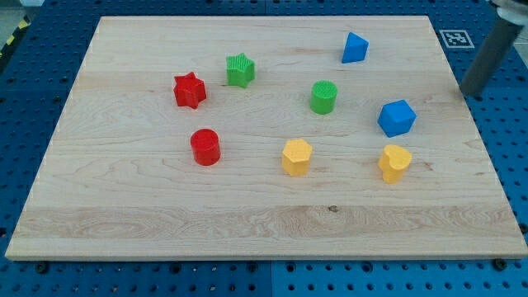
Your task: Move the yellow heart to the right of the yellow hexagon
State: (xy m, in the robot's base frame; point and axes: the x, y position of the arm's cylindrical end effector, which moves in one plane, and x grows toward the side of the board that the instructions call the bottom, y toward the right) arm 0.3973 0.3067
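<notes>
Resting on a blue pegboard (495, 272), pale wooden board (247, 223), my tip (467, 93) off its right edge, tool in view.

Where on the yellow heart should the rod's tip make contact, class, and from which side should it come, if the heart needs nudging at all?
Barely any nudge is needed: the yellow heart already sits to the view's right of the yellow hexagon. If adjusting, I would bring my tip down past the blue block and press a flat side face low, probably from the view's right, since its lobed edge could make it spin.
</notes>
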